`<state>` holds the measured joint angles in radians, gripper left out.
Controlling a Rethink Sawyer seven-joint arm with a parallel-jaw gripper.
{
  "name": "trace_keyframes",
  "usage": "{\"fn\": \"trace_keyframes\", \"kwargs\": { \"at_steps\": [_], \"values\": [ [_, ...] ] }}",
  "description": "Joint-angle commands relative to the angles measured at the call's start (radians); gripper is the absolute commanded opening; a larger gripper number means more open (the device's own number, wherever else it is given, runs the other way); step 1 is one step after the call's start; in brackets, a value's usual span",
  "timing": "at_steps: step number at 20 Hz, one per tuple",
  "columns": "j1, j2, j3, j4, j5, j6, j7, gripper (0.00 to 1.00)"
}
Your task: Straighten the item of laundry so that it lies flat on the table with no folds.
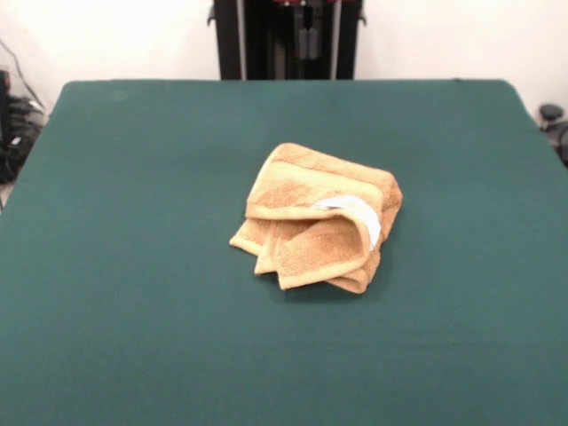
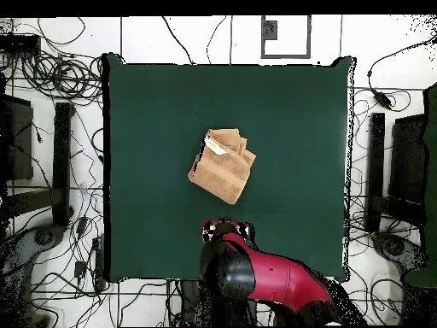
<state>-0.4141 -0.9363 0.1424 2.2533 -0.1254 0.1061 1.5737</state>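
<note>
Overhead view, hand (image 2: 227, 229): it sits at the end of the red and black arm (image 2: 273, 282), over the worktop's edge nearest the robot, at about 6 o'clock from the towel. It is clenched, though the arm covers it from above.
Front view, hand: its grey fingers show at the top, against the black pedestal (image 1: 286, 40) at 12 o'clock behind the worktop.
Hand to towel: apart, with bare green cloth between them, and nothing is grasped as far as I can see.
Towel (image 1: 315, 217): orange-tan terry, lying near the middle of the worktop, folded over itself in several layers, so it is not flat.
Towel in overhead view (image 2: 224, 165): a compact, tilted, roughly square bundle.
Tag (image 1: 359, 213): a white strip on top of the folds, toward 3 o'clock of the towel in the front view.
Worktop (image 1: 133, 266): dark green, much larger than the towel.
Around the worktop: many black cables (image 2: 51, 77) on the pale floor.
</note>
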Motion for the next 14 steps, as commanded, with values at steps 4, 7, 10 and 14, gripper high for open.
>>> {"fn": "trace_keyframes", "kwargs": {
  "at_steps": [4,7,10,14],
  "values": [
    [0.087,0.01,0.039,0.051,-0.003,-0.034,0.183,0.0],
    [0.184,0.022,-0.053,-0.028,0.013,0.02,0.186,0.0],
    [0.237,0.058,-0.09,-0.108,0.04,0.076,0.187,0.0],
    [0.274,0.046,-0.122,-0.172,0.072,0.176,0.187,0.0]
  ]
}}
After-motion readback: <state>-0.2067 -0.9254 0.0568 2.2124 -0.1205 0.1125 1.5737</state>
